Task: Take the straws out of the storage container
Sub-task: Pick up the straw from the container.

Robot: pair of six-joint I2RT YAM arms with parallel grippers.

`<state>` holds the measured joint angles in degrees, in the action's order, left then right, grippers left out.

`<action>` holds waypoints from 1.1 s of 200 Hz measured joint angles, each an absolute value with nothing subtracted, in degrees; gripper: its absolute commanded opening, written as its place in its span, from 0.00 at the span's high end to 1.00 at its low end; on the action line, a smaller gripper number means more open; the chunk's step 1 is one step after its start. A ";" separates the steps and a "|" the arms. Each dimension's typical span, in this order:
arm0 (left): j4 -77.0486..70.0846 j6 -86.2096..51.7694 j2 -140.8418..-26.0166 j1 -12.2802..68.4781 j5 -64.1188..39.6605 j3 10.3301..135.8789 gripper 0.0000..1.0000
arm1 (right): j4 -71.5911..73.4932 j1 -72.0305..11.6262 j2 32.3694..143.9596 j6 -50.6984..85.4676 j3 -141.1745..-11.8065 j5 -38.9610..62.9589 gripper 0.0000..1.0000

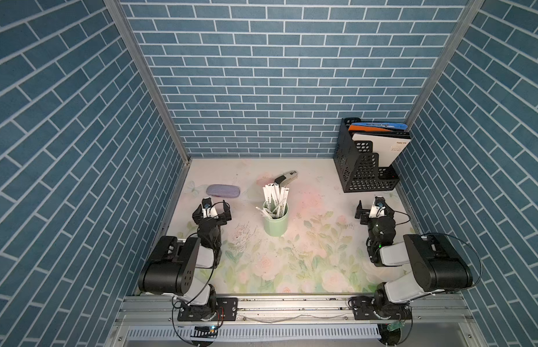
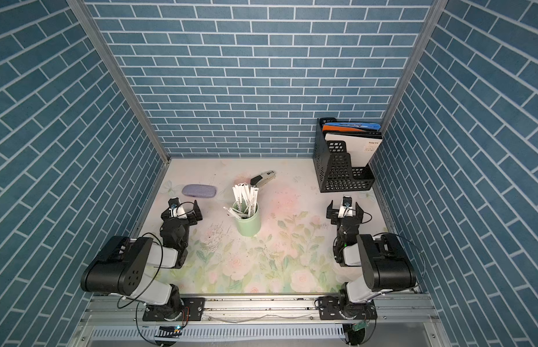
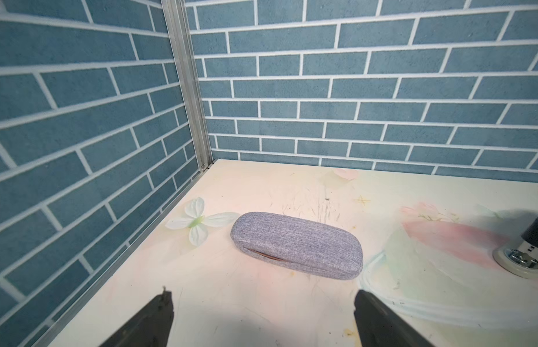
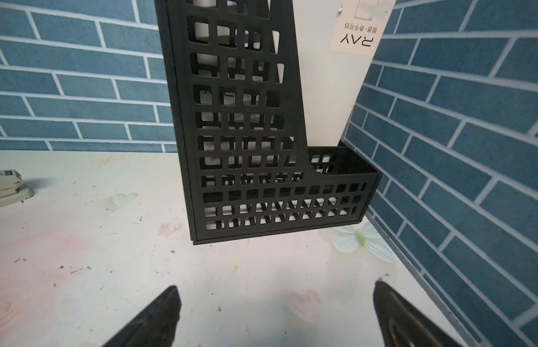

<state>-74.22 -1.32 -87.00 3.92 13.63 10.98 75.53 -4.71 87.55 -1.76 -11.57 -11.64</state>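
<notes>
Got straws (image 1: pixel 275 196) poking out of the storage container (image 1: pixel 276 224), mid tabletop (image 1: pixel 319 252). Got left tool (image 1: pixel 213 208) and right tool (image 1: pixel 374 208) both gaping wide, gripping nothing, well apart from it.

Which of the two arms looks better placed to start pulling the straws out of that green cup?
Probably the left. The left claw, open, sits much nearer the mint-green cup of straws than the right claw, which faces the black file holder.
</notes>
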 measured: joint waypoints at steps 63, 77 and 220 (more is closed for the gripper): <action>-74.22 -1.32 -87.00 3.92 13.61 10.98 0.00 | 75.53 -4.71 87.55 -1.76 -11.57 -11.62 0.01; -74.22 -1.32 -87.00 3.92 13.63 10.98 0.00 | 75.53 -4.71 87.55 -1.76 -11.57 -11.62 0.00; -52.90 -4.27 -78.56 5.04 20.58 23.07 0.01 | 74.61 -4.60 86.70 -1.41 -11.57 -12.29 0.01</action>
<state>-52.90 -4.27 -78.56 5.04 20.58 23.07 74.61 -4.60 86.70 -1.41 -11.57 -12.29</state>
